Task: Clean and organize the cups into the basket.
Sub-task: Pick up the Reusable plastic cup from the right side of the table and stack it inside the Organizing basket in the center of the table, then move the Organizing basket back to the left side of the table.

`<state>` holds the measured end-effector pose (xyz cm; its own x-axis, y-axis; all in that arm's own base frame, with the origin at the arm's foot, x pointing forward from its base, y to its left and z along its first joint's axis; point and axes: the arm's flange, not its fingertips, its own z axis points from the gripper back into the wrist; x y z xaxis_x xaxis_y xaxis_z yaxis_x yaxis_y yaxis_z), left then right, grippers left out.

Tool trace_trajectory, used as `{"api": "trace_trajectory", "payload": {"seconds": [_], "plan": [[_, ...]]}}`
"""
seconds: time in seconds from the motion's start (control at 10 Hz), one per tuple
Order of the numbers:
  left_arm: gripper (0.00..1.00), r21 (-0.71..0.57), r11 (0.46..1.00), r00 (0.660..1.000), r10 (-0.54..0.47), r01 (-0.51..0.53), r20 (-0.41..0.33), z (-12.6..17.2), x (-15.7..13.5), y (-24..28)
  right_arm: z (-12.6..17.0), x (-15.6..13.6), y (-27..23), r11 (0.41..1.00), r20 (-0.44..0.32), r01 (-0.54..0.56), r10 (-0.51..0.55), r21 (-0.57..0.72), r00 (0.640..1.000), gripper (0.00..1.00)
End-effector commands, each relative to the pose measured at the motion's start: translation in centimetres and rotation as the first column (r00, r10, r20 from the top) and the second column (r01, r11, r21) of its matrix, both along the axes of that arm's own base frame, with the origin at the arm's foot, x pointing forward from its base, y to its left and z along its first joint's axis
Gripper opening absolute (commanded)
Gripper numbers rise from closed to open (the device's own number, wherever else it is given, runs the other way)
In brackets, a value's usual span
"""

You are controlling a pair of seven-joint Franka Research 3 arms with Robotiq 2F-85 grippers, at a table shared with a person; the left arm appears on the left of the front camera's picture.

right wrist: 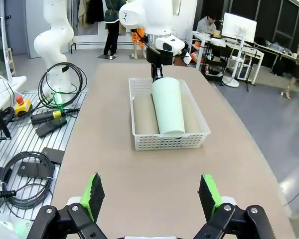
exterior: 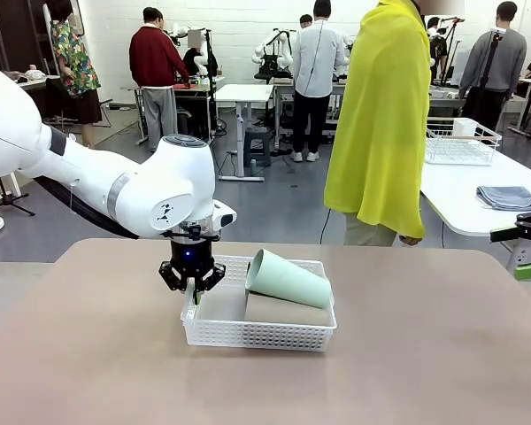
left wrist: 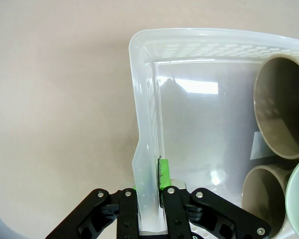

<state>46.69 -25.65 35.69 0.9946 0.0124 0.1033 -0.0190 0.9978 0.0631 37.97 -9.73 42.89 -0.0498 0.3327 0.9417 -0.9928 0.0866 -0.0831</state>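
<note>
while clamped on the left short wall of the basket [exterior: 214,334], left pincer [left wrist: 150,196] half hidden by translucent plastic. mint cup [exterior: 288,279] lying on top of two tan cups [right wrist: 145,115], largely covering them in front view. right pincer [right wrist: 152,195] spread wide apart above bare tabletop [exterior: 425,354], fingertips in full view.

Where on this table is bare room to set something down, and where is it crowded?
Bare table lies all around the basket. Its right part is crowded: green cup atop two tan cups. Its left end is free, but the left tool clamps that wall.
</note>
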Motion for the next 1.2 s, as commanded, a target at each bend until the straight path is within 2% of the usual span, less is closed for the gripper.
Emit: {"api": "trace_trajectory", "payload": {"seconds": [0.0, 1.1], "plan": [[0.0, 0.0, 1.0, 1.0, 0.0, 0.0, 0.003, 0.13, -0.01, -0.07, 0.13, -0.28, -0.19, 1.0, -0.004, -0.007, 0.007, 0.009, 1.0, 1.0], [0.0, 0.0, 1.0, 1.0, 0.0, 0.0, 0.003, 0.13, -0.01, -0.07, 0.13, -0.28, -0.19, 1.0, -0.004, -0.007, 0.007, 0.009, 1.0, 1.0]]}}
